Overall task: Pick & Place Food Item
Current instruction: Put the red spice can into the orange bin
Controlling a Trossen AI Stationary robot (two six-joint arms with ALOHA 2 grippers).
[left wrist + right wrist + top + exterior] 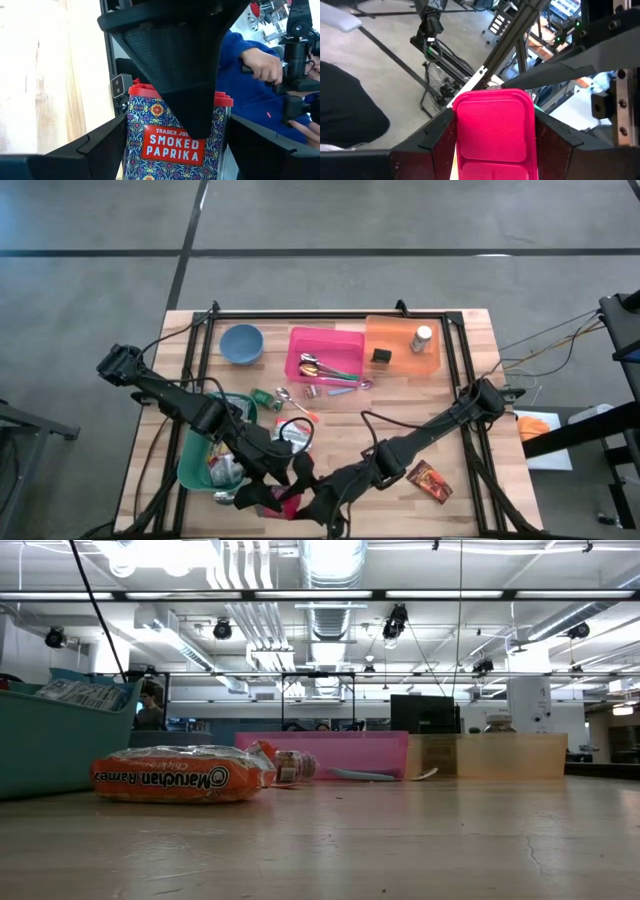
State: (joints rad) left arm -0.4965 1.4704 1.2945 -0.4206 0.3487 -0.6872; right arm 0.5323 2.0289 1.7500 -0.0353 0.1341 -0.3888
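Meeting above table [400, 430] near edge, left of centre: both grippers on one paprika tin [170, 145]. Right gripper [494, 112] clamped across tin's sides, lid end pointing towards gripper. Left gripper [175, 120] astride same tin, long axis tipped well over between fingers; gripped or released there, cannot tell.

Red-lidded smoked paprika tin [172, 140], tipped well over, patterned blue label facing forward
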